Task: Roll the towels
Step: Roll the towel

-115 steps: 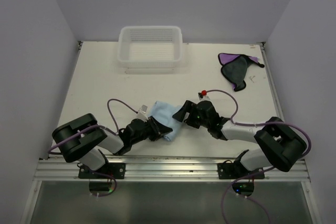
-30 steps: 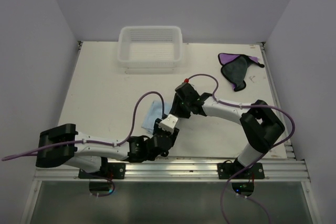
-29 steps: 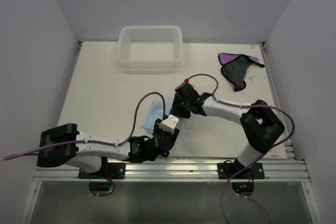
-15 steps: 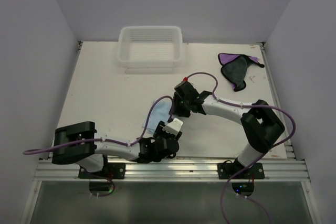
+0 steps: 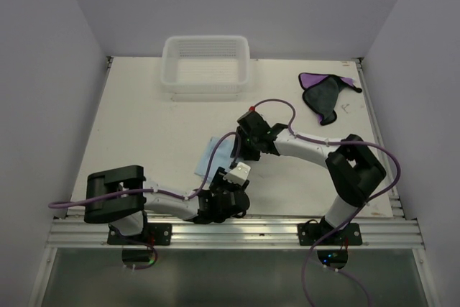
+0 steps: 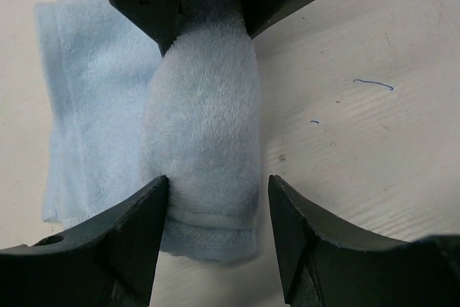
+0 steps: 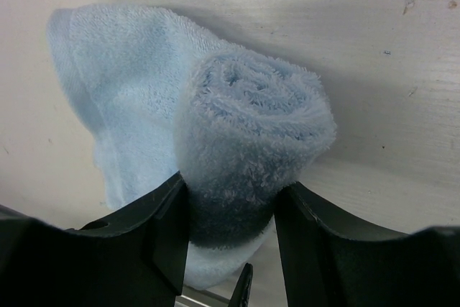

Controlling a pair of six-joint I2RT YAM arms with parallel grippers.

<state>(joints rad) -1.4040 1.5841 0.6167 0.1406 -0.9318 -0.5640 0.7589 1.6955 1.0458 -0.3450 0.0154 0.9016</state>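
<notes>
The light blue towel (image 5: 208,157) lies mid-table, half rolled, with a flat flap left of the roll (image 6: 205,127). My right gripper (image 7: 230,193) is shut on the far end of the roll, both fingers pressing its sides. It also shows at the top of the left wrist view as the right gripper (image 6: 208,5). My left gripper (image 6: 215,186) is open and straddles the near end: one finger (image 6: 140,221) touches the roll, the other stands a little apart. The purple and dark towel (image 5: 323,95) lies crumpled at the far right.
A white basket (image 5: 205,88) stands at the back centre. Purple cables (image 5: 215,156) loop over the towel and above the right arm. The table's front rail (image 5: 237,231) lies just in front of the left wrist.
The left arm has swung its elbow to the right and its wrist has turned at the roll's near end. The right gripper has edged a little further from me with the roll.
</notes>
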